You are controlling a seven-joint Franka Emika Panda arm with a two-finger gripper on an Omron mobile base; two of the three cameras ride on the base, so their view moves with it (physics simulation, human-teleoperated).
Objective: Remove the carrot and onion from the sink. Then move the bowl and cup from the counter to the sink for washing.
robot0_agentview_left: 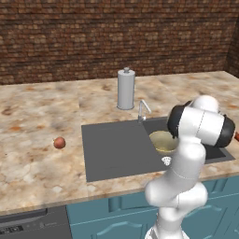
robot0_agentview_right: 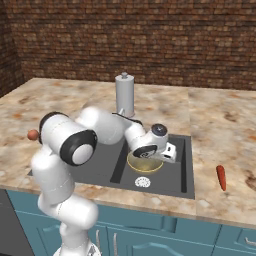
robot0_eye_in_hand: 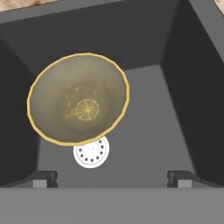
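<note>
The olive-yellow bowl (robot0_eye_in_hand: 78, 98) rests in the sink's deep basin (robot0_eye_in_hand: 192, 87) and overlaps the white drain (robot0_eye_in_hand: 91, 153). My gripper (robot0_eye_in_hand: 111, 179) hangs open just above the basin, nothing between its fingers, the bowl slightly off to one side of it. From the right base view the hand (robot0_agentview_right: 159, 156) sits over the bowl (robot0_agentview_right: 145, 165). The onion (robot0_agentview_left: 59, 142) lies on the counter (robot0_agentview_left: 37, 116) left of the sink (robot0_agentview_left: 116, 149). The carrot (robot0_agentview_right: 221, 177) lies on the counter right of the sink. A tall grey lidded cylinder, seemingly a paper towel holder, stands behind the sink.
A small silver faucet (robot0_agentview_left: 142, 109) rises at the sink's back edge beside the basin. My own arm's elbow (robot0_agentview_left: 200, 126) bulks over the right of the sink. A brick wall (robot0_agentview_left: 116, 37) closes off the back of the counter.
</note>
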